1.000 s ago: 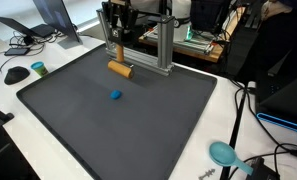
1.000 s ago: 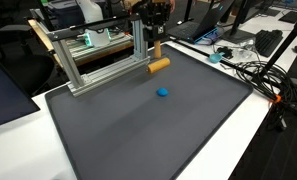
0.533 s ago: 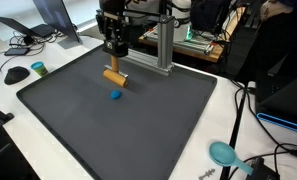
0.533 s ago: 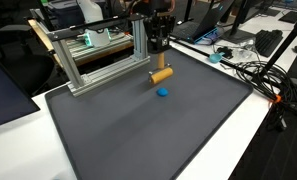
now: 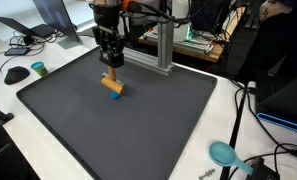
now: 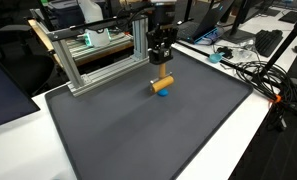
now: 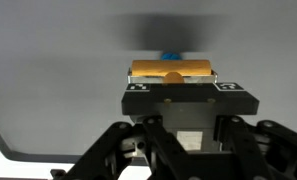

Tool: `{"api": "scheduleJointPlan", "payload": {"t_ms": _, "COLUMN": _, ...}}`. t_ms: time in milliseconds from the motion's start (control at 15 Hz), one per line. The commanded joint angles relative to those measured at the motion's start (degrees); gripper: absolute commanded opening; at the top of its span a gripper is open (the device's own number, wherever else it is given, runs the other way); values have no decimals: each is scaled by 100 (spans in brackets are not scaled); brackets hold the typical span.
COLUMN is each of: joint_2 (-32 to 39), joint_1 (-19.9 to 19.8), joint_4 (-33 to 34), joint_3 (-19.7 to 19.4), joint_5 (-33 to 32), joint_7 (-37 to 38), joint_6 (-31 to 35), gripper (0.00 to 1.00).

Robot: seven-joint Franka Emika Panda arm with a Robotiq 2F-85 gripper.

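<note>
My gripper (image 5: 110,70) is shut on an orange-brown wooden cylinder (image 5: 112,85) and holds it low over the dark grey mat (image 5: 148,135). A small blue piece (image 5: 116,96) lies on the mat right under the cylinder, partly hidden by it. Both exterior views show this; there the gripper (image 6: 160,64) stands over the cylinder (image 6: 163,81) and the blue piece (image 6: 163,93). In the wrist view the cylinder (image 7: 171,70) lies crosswise at my gripper (image 7: 173,80), with the blue piece (image 7: 171,56) peeking out just beyond it.
An aluminium frame (image 5: 164,48) stands at the mat's far edge, close behind the arm. A teal round object (image 5: 223,153) and cables lie on the white table off one corner. A mouse (image 5: 16,74), a small teal lid (image 5: 38,68) and a laptop sit off another side.
My gripper has carried the cylinder away from the aluminium frame towards the middle of the mat, to just over the blue piece. The blue piece has not moved.
</note>
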Motion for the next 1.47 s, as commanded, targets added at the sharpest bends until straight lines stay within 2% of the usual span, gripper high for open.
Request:
{"api": "scheduleJointPlan", "payload": {"t_ms": 0, "joint_2": 241, "joint_1": 117, "joint_4": 276, "joint_3": -121, "joint_5": -8, "joint_7": 59, "joint_6": -24, "gripper": 22}}
{"api": "scheduleJointPlan", "payload": {"t_ms": 1400, "joint_2": 823, "joint_1": 197, "joint_4": 491, "joint_3": -127, "joint_5": 132, "joint_7": -28, "joint_6": -275, "gripper": 22}}
